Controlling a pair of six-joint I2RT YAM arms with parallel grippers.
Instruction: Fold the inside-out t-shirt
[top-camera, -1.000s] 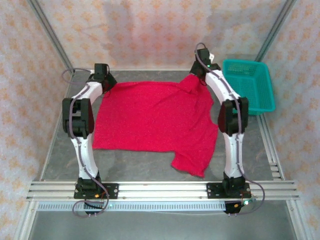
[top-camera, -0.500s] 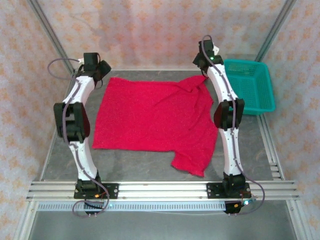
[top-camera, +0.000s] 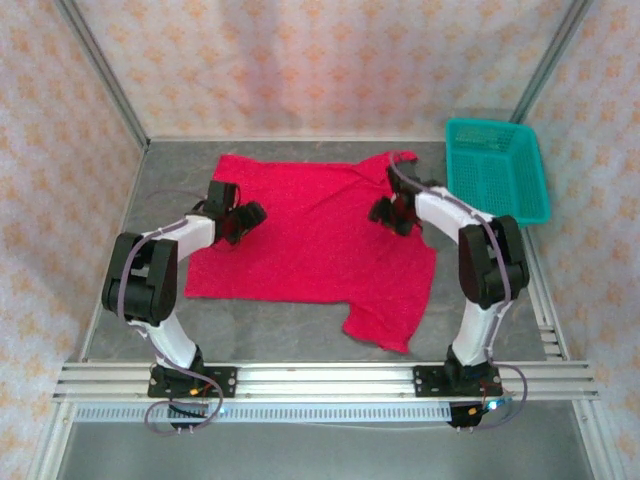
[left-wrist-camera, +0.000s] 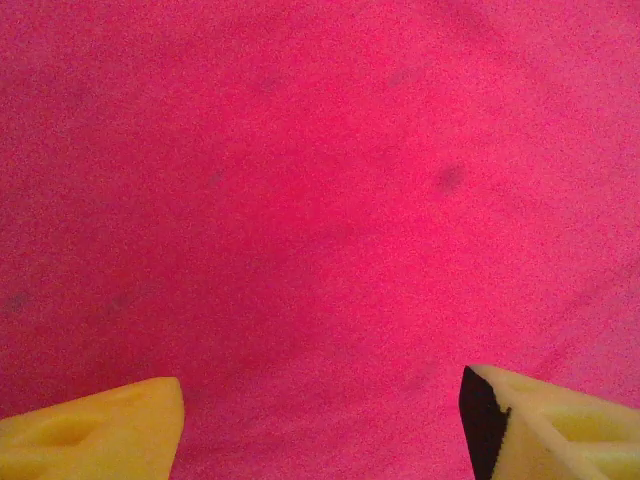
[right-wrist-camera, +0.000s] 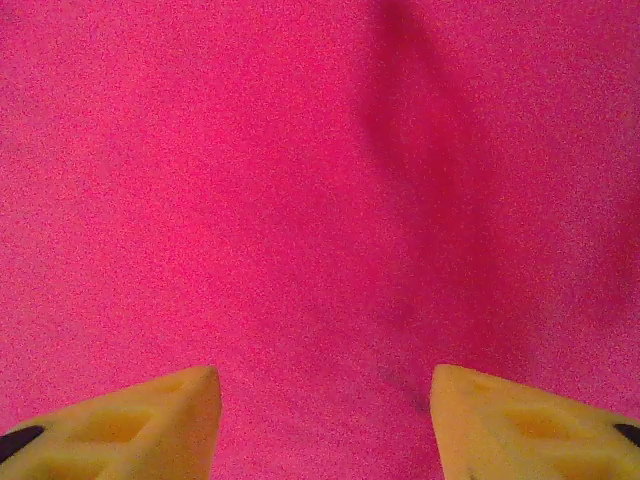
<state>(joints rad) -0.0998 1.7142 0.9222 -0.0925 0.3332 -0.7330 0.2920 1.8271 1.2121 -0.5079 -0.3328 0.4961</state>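
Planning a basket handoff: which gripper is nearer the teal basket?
Right. The right gripper is over the t-shirt's right side, toward the teal basket; the left gripper is over its left side.

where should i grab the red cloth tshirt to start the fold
The bright red cloth t-shirt lies flat, hem to the left, so its middle offers little to pinch. Probably best: the far hem corner and the far sleeve, each taken from above at the far side, where a finger can slip under the free edge.
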